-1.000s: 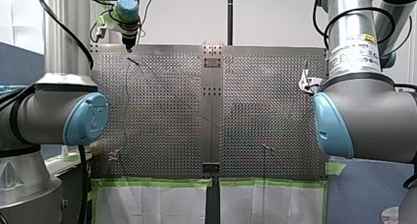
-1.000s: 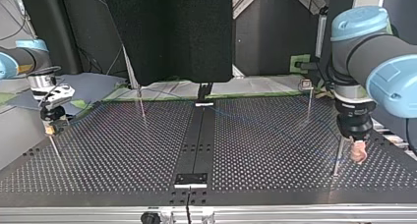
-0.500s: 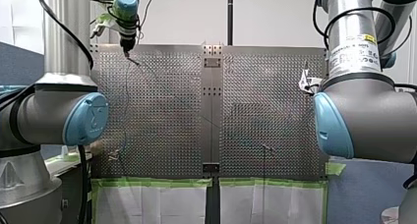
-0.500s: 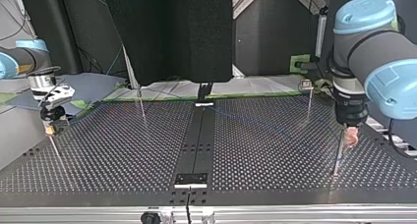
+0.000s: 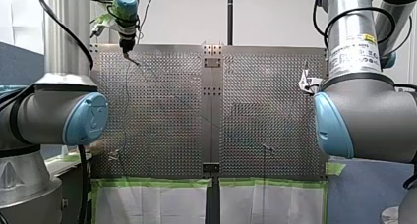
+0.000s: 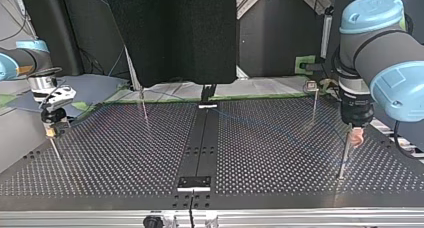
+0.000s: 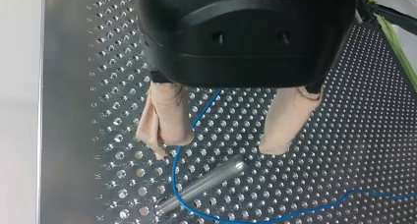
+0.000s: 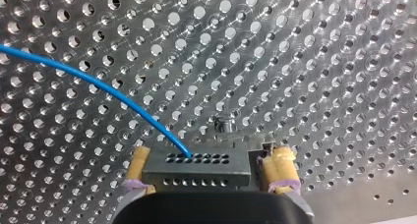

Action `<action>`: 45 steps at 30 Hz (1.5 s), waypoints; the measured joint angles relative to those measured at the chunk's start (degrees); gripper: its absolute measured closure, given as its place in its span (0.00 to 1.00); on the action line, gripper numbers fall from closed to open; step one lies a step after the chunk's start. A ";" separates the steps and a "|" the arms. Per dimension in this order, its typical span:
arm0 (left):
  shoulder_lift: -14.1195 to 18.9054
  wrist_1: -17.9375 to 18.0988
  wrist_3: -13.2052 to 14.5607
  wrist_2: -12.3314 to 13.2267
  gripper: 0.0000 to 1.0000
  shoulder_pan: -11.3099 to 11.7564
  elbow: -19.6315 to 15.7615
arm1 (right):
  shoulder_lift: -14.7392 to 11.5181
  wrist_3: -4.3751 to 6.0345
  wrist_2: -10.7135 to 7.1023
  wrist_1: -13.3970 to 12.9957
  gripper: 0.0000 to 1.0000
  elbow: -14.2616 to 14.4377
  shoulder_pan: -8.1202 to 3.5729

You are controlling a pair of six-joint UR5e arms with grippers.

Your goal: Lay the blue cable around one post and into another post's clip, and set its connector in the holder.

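Observation:
The thin blue cable [image 7: 196, 121] runs loose between the beige pads of my left gripper [image 7: 216, 146], which is open. It then bends around the foot of a metal post [image 7: 201, 184] just ahead of the fingers. In the top view my left gripper [image 6: 356, 138] hangs over that post [image 6: 344, 158] at the right. My right gripper [image 8: 209, 155] stands open, its yellow pads [image 8: 282, 170] flanking the black connector [image 8: 196, 166], and the cable [image 8: 98, 84] enters the connector. At the top view's left, my right gripper [image 6: 50, 132] sits atop a thin post [image 6: 56, 153].
Two more thin posts stand on the perforated table [image 6: 125, 153] towards its far edge, one [image 6: 144, 105] at the top view's left and one with a clip head [image 6: 314, 100] at the right. A black centre strip [image 6: 200, 148] divides the table. Green tape lines the far edge.
My left gripper has sunk a little and shifted slightly towards the far side of the table, staying over its post. My right gripper has not moved.

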 joint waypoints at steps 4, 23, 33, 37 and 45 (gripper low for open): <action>0.01 0.00 -0.01 0.00 0.02 -0.01 0.01 | 0.00 0.00 0.00 0.00 0.00 0.00 0.00; 1.93 3.95 -1.75 2.33 0.02 -1.81 -2.34 | 0.00 0.00 0.00 0.00 0.00 0.00 0.00; 8.01 10.18 -7.22 8.45 0.02 -4.65 -8.46 | 0.00 0.00 0.00 0.00 0.00 0.00 0.00; 9.00 12.55 -9.59 10.83 0.02 -6.48 -10.85 | 0.00 0.00 0.00 0.00 0.00 0.00 0.00; 5.33 17.22 -14.27 11.68 0.02 -11.04 -15.51 | 0.00 0.00 0.00 0.00 0.00 0.00 0.00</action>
